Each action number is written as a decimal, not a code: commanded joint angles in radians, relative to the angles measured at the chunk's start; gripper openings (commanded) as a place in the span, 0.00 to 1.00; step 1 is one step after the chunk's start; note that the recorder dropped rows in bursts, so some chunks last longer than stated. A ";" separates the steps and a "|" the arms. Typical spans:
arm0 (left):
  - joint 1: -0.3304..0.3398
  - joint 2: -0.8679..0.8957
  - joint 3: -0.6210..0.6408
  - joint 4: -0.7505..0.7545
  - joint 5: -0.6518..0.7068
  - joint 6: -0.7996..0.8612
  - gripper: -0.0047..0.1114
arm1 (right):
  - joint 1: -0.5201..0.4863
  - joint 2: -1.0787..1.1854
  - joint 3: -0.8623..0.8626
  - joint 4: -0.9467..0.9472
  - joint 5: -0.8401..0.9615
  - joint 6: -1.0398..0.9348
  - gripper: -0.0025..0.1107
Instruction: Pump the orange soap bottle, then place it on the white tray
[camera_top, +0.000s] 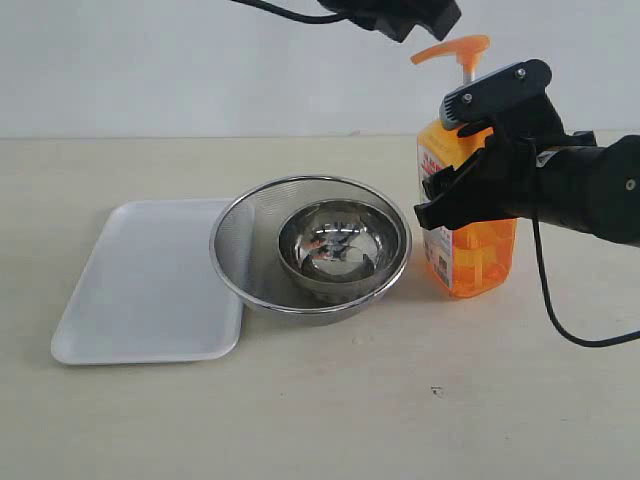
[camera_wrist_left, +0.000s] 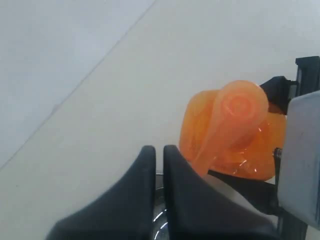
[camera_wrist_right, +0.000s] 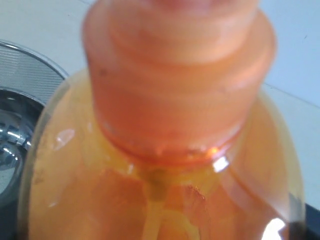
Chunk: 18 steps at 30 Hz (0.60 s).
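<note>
The orange soap bottle (camera_top: 480, 262) stands upright on the table at the right, with its pump head (camera_top: 455, 48) raised on the white stem. My right gripper (camera_top: 440, 200) comes in from the right and is shut on the bottle's body at label height. In the right wrist view the bottle's neck and shoulder (camera_wrist_right: 165, 150) fill the picture and hide the fingers. My left gripper (camera_wrist_left: 159, 150) is shut and empty. It hangs above and a little left of the pump head (camera_wrist_left: 235, 112), not touching it. The white tray (camera_top: 150, 280) lies flat at the left.
A round steel mesh bowl (camera_top: 240, 240) with a smaller shiny steel bowl (camera_top: 340, 245) inside stands between the tray and the bottle, its rim overlapping the tray's right edge. A black cable (camera_top: 560, 320) hangs from the right arm.
</note>
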<state>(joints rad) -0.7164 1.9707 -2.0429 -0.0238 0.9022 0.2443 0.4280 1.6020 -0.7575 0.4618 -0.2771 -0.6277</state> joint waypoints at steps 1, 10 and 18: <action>-0.003 0.008 -0.005 -0.017 -0.053 0.010 0.08 | -0.001 -0.004 -0.002 -0.007 -0.004 -0.008 0.02; -0.003 0.012 -0.005 -0.021 -0.076 0.018 0.08 | -0.001 -0.004 -0.002 -0.007 -0.004 -0.008 0.02; -0.003 0.034 -0.005 -0.040 -0.081 0.018 0.08 | -0.001 -0.004 -0.002 -0.005 0.011 -0.009 0.02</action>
<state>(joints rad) -0.7164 1.9994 -2.0429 -0.0506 0.8323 0.2558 0.4280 1.6020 -0.7575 0.4618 -0.2752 -0.6277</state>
